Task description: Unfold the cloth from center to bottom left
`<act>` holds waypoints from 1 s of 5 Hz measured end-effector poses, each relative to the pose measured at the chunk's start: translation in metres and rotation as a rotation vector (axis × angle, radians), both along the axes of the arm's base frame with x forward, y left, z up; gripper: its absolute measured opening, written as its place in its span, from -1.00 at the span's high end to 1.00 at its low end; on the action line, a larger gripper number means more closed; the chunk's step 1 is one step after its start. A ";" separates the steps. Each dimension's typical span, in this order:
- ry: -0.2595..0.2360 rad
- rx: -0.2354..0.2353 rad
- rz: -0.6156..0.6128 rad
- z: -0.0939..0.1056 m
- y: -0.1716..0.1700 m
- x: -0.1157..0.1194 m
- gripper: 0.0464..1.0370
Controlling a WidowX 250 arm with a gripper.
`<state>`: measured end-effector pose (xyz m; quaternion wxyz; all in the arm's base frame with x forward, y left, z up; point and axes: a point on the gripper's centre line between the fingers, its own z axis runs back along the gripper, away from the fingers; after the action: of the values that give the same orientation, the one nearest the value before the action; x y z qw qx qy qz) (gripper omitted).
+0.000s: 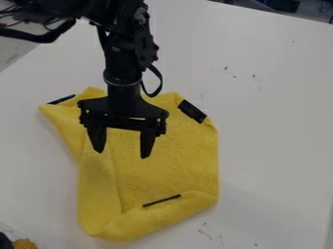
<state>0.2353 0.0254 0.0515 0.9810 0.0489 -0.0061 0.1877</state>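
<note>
Two fingers of your gripper [121,154] stand wide apart, with nothing between them. You have it pointing down over the upper left half of the yellow cloth [189,160]; you can't tell whether the tips touch it. Your cloth lies on the left part of the white worktop [273,121], partly folded: one long flap lies along its left side, and its bottom edge is turned up over the middle, showing a thin black strip [161,200]. You see a wider black patch [193,111] at the cloth's top right corner. Dark marks [205,231] dot the worktop below the cloth.
</note>
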 end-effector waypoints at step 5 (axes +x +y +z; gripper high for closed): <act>-0.004 -0.032 0.128 -0.023 0.060 -0.040 -0.80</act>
<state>0.1952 0.0857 0.0282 0.9677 0.0332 -0.0020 0.2500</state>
